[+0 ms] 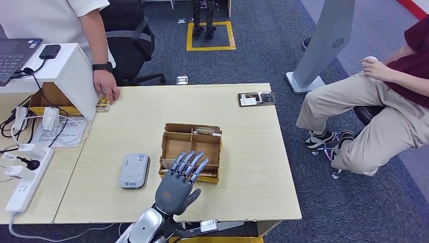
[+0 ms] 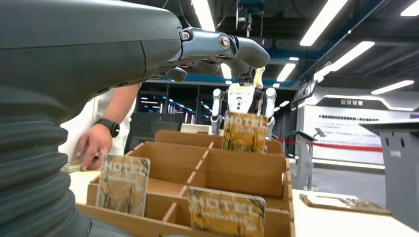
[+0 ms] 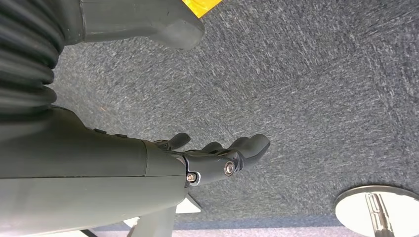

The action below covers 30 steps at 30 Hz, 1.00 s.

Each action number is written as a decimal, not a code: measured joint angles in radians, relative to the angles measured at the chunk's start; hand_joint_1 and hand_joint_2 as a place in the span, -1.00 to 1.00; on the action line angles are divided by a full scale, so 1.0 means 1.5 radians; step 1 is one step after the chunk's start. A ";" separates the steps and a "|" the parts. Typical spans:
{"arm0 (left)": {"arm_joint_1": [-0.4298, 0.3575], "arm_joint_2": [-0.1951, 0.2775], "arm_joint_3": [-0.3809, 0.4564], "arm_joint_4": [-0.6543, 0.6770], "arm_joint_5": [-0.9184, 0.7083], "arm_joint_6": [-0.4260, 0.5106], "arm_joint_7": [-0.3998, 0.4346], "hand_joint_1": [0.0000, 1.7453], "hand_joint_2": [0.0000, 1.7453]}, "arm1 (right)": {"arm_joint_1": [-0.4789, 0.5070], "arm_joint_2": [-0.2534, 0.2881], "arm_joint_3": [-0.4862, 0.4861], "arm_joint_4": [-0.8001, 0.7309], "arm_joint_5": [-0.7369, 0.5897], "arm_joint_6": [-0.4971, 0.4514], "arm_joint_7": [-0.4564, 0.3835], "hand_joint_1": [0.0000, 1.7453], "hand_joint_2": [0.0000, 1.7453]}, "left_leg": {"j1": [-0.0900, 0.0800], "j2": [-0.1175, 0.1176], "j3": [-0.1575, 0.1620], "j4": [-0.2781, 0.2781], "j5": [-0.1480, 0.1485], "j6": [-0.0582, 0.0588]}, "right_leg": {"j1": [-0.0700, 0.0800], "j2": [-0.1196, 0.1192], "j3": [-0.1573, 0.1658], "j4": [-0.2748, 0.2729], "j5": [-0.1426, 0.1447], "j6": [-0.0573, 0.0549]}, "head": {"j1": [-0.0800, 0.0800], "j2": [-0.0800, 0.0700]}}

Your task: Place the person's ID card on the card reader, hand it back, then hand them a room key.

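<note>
Cards marked HOTEL (image 2: 122, 183) stand upright in a wooden organizer (image 1: 191, 151) on the table (image 1: 253, 167), the room keys in separate compartments. Left hand (image 1: 178, 181) hovers at the organizer's near edge, fingers straight and spread over the front compartments, holding nothing. Just left of it a grey card reader (image 1: 134, 170) lies flat on the table with nothing on it. Right hand (image 3: 217, 160) hangs over the carpet, fingers loosely extended and empty. Farther off, at the table's far left corner, a person's hand (image 1: 107, 88) rests on a small card (image 1: 102, 105). A dark tray (image 1: 257, 98) lies at the far right edge. A second person (image 1: 384, 101) sits to the right.
</note>
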 joint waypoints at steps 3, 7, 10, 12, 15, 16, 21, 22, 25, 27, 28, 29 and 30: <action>-0.012 -0.008 -0.005 0.027 -0.010 0.000 0.019 -1.00 1.00 | -0.001 0.000 0.000 0.000 0.001 0.000 0.000 -1.00 1.00 | 0.000 0.000 0.000 0.000 0.000 0.000 | 0.000 0.000 0.000 0.000 0.000 0.000 | 0.000 0.000; -0.026 -0.016 -0.012 0.058 -0.021 0.000 0.043 -1.00 1.00 | -0.002 0.000 0.000 0.002 0.001 0.000 0.000 -1.00 1.00 | 0.000 0.000 0.000 0.000 0.000 0.000 | 0.000 0.000 0.000 0.000 0.000 0.000 | 0.000 0.000; -0.033 -0.021 -0.017 0.076 -0.028 0.000 0.062 -1.00 1.00 | -0.002 0.000 0.000 0.003 0.001 0.000 0.002 -1.00 1.00 | 0.000 0.000 0.000 0.000 0.000 0.000 | 0.000 0.000 0.000 0.000 0.000 0.000 | 0.000 0.000; -0.037 -0.024 -0.020 0.087 -0.032 0.000 0.074 -1.00 1.00 | -0.002 0.000 0.000 0.003 0.001 0.000 0.003 -1.00 1.00 | 0.000 0.000 0.000 0.000 0.000 0.000 | 0.000 0.000 0.000 0.000 0.000 0.000 | 0.000 0.000; -0.043 -0.029 -0.022 0.101 -0.040 0.000 0.093 -1.00 1.00 | -0.002 0.000 0.000 0.004 0.002 0.000 0.004 -1.00 1.00 | 0.000 0.000 0.000 0.000 0.000 0.000 | 0.000 0.000 0.000 0.000 0.000 0.000 | 0.000 0.000; -0.045 -0.030 -0.023 0.105 -0.043 0.000 0.099 -1.00 1.00 | -0.002 0.000 0.000 0.004 0.003 0.000 0.005 -1.00 1.00 | 0.000 0.000 0.000 0.000 0.000 0.000 | 0.000 0.000 0.000 0.000 0.000 0.000 | 0.000 0.000; -0.050 -0.034 -0.023 0.116 -0.048 0.000 0.112 -1.00 1.00 | -0.002 0.000 0.000 0.004 0.005 0.000 0.010 -1.00 1.00 | 0.000 0.000 0.000 0.000 0.000 0.000 | 0.000 0.000 0.000 0.000 0.000 0.000 | 0.000 0.000; -0.050 -0.034 -0.024 0.118 -0.048 0.000 0.112 -1.00 1.00 | -0.002 0.000 0.000 0.004 0.005 0.000 0.010 -1.00 1.00 | 0.000 0.000 0.000 0.000 0.000 0.000 | 0.000 0.000 0.000 0.000 0.000 0.000 | 0.000 0.000; -0.051 -0.036 -0.024 0.121 -0.050 0.000 0.125 -1.00 1.00 | -0.002 0.000 0.000 0.004 0.004 0.000 0.010 -1.00 1.00 | 0.000 0.000 0.000 0.000 0.000 0.000 | 0.000 0.000 0.000 0.000 0.000 0.000 | 0.000 0.000; -0.052 -0.036 -0.024 0.121 -0.052 0.000 0.143 -1.00 1.00 | -0.002 0.000 0.000 0.004 0.003 0.000 0.010 -1.00 1.00 | 0.000 0.000 0.000 0.000 0.000 0.000 | 0.000 0.000 0.000 0.000 0.000 0.000 | 0.000 0.000; -0.053 -0.036 -0.024 0.121 -0.052 0.000 0.150 -1.00 1.00 | -0.002 0.000 0.000 0.004 0.004 0.000 0.010 -1.00 1.00 | 0.000 0.000 0.000 0.000 0.000 0.000 | 0.000 0.000 0.000 0.000 0.000 0.000 | 0.000 0.000; -0.053 -0.036 -0.025 0.121 -0.052 0.000 0.157 -1.00 1.00 | -0.002 0.000 0.000 0.004 0.004 0.000 0.011 -1.00 1.00 | 0.000 0.000 0.000 0.000 0.000 0.000 | 0.000 0.000 0.000 0.000 0.000 0.000 | 0.000 0.000; -0.054 -0.036 -0.025 0.121 -0.052 0.000 0.164 -1.00 1.00 | -0.002 0.000 0.000 0.004 0.004 0.000 0.011 -1.00 1.00 | 0.000 0.000 0.000 0.000 0.000 0.000 | 0.000 0.000 0.000 0.000 0.000 0.000 | 0.000 0.000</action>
